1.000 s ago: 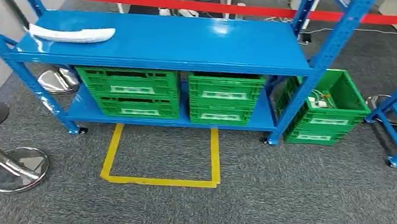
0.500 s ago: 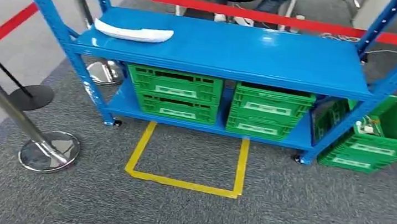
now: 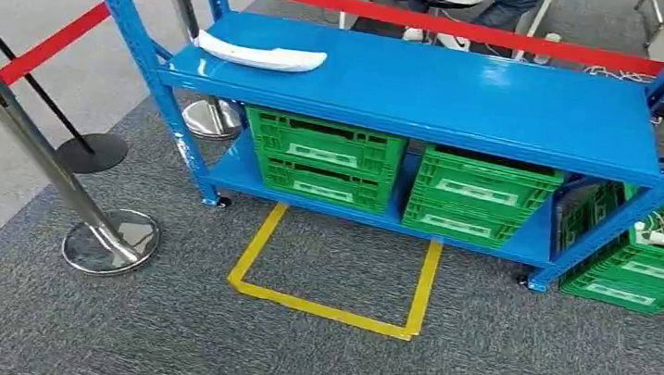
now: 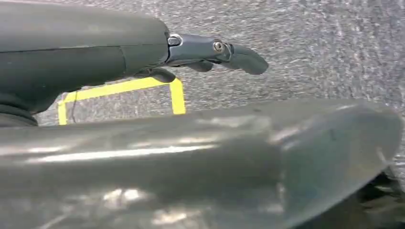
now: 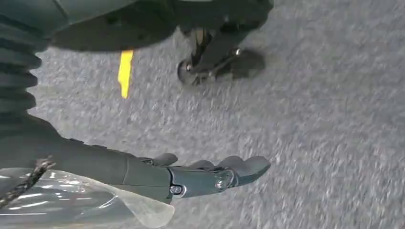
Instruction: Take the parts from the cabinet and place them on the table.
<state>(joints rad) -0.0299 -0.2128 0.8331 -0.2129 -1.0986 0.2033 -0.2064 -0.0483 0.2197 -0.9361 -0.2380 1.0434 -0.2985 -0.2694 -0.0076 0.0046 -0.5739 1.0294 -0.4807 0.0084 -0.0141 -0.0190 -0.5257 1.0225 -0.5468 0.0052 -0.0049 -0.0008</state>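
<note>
A long white curved part (image 3: 263, 52) lies on the left end of the blue rack's top shelf (image 3: 477, 100). My arms hang at my sides, away from the rack. In the left wrist view my left hand (image 4: 210, 52) points at the grey carpet with its fingers stretched out and nothing in it. In the right wrist view my right hand (image 5: 210, 174) hangs the same way, fingers straight and holding nothing.
Four green crates (image 3: 327, 154) (image 3: 481, 196) fill the rack's lower shelf, and another green crate (image 3: 655, 263) stands on the floor at its right. A yellow tape square (image 3: 334, 309) marks the carpet in front. A steel stanchion (image 3: 109, 239) with red belts (image 3: 439, 22) stands left. A person sits behind.
The whole picture has shifted: my view has swung left, so the rack now sits further right and the stanchion and red belt show more fully. The white part lies where it was.
</note>
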